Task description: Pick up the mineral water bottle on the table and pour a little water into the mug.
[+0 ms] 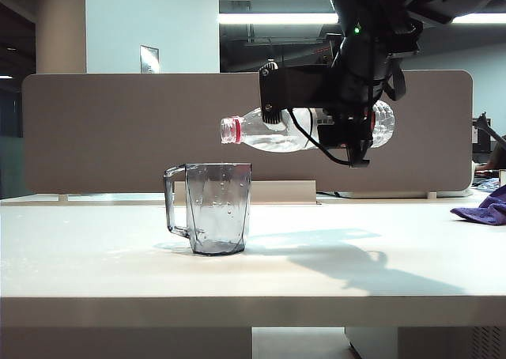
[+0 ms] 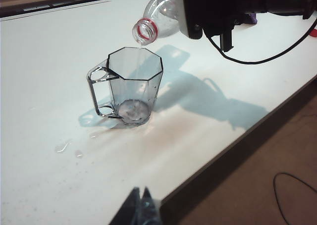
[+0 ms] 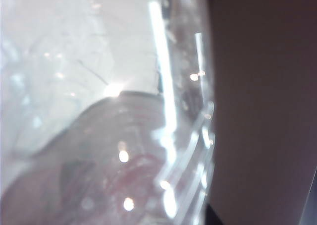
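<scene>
Two small puddles of water (image 2: 63, 146) already lie on the table (image 2: 44, 76) just left of the mug (image 1: 209, 209), nearest the left gripper (image 2: 140, 205), whose fingertips are together in the air, well short of the mug and holding nothing. The mug stands upright with droplets on its walls and a shallow pool at its base. Above it and to the right, the right gripper (image 1: 348, 141) is clamped around the middle of the mineral water bottle (image 1: 273, 130), which lies nearly level, uncapped, its red-ringed mouth just over the mug's rim, a thin stream falling in.

The risks, as judged: the mouth sits near the rim's edge, so a small drift would send water onto the table beside the mug; further tilt would give a gush rather than a little; a squeezed soft bottle could spurt.
</scene>
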Available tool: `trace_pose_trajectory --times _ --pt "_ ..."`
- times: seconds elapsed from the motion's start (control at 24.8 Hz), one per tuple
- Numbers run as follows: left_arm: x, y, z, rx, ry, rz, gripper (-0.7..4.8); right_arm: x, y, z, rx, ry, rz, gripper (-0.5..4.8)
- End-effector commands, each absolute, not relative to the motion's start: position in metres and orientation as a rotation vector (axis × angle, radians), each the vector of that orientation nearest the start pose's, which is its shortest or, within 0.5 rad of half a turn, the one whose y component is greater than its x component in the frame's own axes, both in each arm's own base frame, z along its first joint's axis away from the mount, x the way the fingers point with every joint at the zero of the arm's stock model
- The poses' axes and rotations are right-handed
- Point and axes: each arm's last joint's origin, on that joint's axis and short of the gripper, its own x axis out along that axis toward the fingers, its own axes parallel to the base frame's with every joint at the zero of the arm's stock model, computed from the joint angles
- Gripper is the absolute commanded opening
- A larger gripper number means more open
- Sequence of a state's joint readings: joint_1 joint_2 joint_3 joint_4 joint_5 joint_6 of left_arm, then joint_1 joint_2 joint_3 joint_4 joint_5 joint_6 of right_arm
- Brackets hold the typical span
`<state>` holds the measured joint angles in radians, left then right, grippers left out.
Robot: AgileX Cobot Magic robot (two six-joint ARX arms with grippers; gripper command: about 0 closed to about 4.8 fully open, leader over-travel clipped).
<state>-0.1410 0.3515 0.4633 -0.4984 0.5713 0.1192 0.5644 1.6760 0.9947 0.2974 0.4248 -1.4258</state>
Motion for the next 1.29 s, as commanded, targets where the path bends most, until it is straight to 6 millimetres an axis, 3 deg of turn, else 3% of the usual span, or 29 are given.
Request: trace_pose_trajectory --times 0.04,0.72,1.13,1.29 --pt "0.091 -0.029 0.248 0.031 0.334 -0.725 -0.05 0.314 0.184 0.231 -1.588 0.172 0.302 2.43" --pt "0.091 -0.029 0.248 0.031 0.334 -0.724 -0.05 0.316 0.184 0.239 -1.633 0.140 0.200 2.43" --pt "0.091 -0.029 0.248 0.031 0.334 -0.725 -0.05 0.308 0.186 0.220 -1.174 0.294 0.367 2.43" --pt "0.091 -0.029 0.248 0.031 0.334 -0.724 -0.05 0.305 0.188 0.215 -0.873 0.344 0.466 2.42"
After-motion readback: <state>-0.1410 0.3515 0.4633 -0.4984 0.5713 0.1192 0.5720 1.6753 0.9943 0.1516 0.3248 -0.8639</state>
